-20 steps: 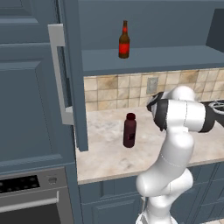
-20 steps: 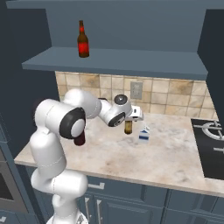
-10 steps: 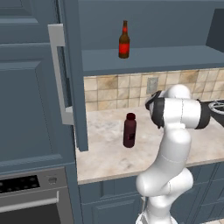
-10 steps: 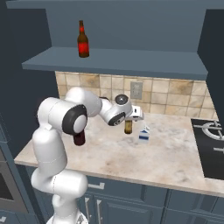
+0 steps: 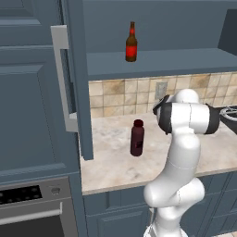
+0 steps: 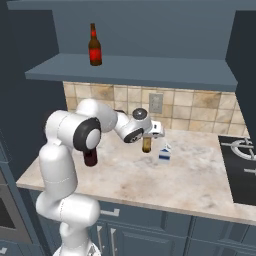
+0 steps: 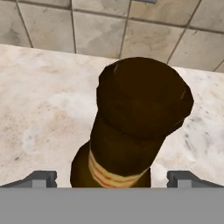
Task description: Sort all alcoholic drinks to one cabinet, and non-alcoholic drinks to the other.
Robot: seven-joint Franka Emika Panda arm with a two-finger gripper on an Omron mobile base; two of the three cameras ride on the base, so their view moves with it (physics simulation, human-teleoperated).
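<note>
One alcoholic drink, a slim brown beer bottle with a red label (image 5: 131, 42) (image 6: 94, 45), stands on the open cabinet shelf (image 6: 150, 70). The other, a brown bottle with a tan label (image 6: 146, 145) (image 7: 142, 100), stands on the counter near the tiled wall. My gripper (image 6: 151, 131) (image 7: 113, 178) hovers right over its top, open, with a fingertip (image 7: 41, 177) on each side of the neck and clear of it. The non-alcoholic drink, a squat maroon bottle (image 5: 137, 138) (image 6: 90, 158), stands on the counter to the left, partly hidden behind my arm in the right base view.
A small blue-and-white carton (image 6: 164, 154) stands just right of the tan-label bottle. An open cabinet door (image 5: 74, 78) with a long handle juts out at the left. A black stovetop (image 6: 240, 165) lies at the counter's right end. An oven (image 5: 32, 208) sits below left.
The arm's elbow has swung slightly left. The hand has stayed over the tan-label bottle with its jaws open. No bottle has moved.
</note>
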